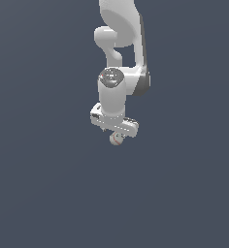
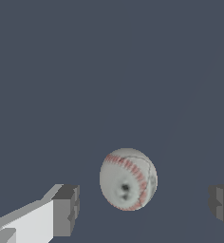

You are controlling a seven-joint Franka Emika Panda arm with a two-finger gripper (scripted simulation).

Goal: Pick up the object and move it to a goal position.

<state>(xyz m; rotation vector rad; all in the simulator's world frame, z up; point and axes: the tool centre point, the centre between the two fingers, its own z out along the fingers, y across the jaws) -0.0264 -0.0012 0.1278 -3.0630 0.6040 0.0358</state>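
Note:
The object is a small white ball (image 1: pixel 116 139) with thin red seam lines. In the exterior view it shows just below the white hand of my arm. In the wrist view the ball (image 2: pixel 128 179) lies between my two dark grey fingertips (image 2: pixel 66 210), with a gap on each side. It sits closer to one finger than to the other. My gripper (image 1: pixel 117 135) is open around the ball and does not touch it. It also shows in the wrist view (image 2: pixel 144 209). Whether the ball rests on the ground or the fingers reach its level I cannot tell.
A plain dark blue-grey surface (image 1: pixel 48 184) fills both views. No other objects, containers or edges show. The arm's white links (image 1: pixel 121 29) rise behind and above the hand.

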